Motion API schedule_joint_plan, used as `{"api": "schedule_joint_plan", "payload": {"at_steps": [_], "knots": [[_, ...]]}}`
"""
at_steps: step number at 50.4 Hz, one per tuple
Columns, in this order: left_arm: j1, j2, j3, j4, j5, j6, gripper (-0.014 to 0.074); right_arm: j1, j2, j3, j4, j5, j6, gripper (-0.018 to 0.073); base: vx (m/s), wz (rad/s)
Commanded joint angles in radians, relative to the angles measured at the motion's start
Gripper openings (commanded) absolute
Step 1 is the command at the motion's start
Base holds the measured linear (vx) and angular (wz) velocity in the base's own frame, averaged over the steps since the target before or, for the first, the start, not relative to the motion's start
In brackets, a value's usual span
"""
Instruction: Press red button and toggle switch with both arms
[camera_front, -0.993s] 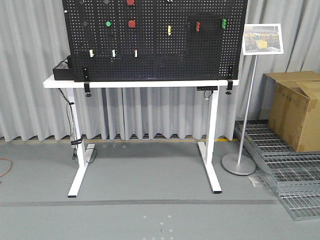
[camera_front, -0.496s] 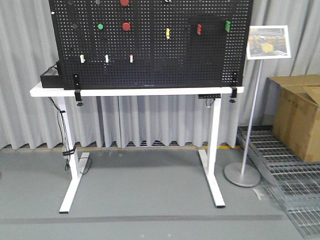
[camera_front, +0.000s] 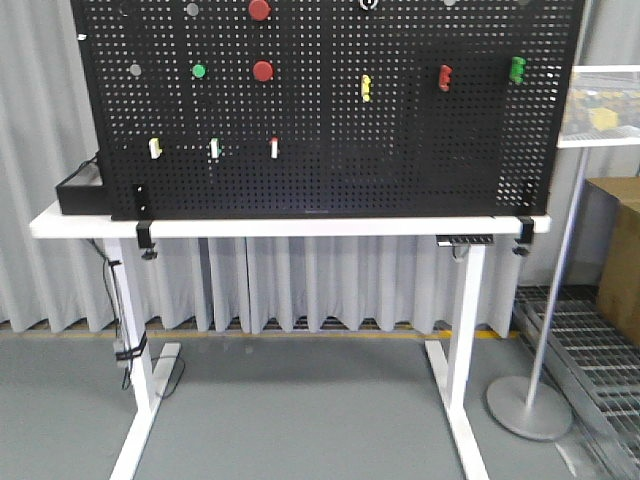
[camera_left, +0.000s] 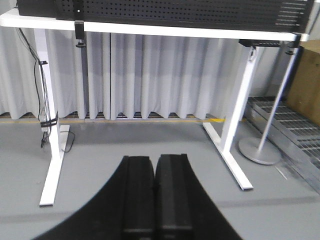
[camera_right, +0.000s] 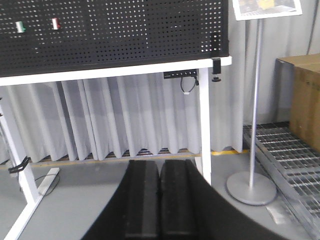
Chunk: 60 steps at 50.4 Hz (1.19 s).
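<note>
One red button faces straight out from the upright pegboard.

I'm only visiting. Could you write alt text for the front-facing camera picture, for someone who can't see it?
A black pegboard stands upright on a white table, carrying small controls: a round red button below a second red button, a green button and three small rockers lower down. Grey curtains hang behind; no robot arm shows.
</note>
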Motion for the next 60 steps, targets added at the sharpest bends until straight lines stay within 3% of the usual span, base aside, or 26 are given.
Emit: {"api": "schedule_joint_plan", "payload": {"at_steps": [1,60], "knots": [[0.003,-0.017,0.034,-0.010,-0.080,-0.008,0.0002,-0.007,-0.016,0.012,-0.010,-0.083,-0.005,-0.0003,0.54,0.02],[0.003,-0.017,0.034,-0.010,-0.080,-0.008,0.0002,-0.007,-0.016,0.012,-0.010,-0.083,-0.005,-0.0003,0.48,0.02]]}}
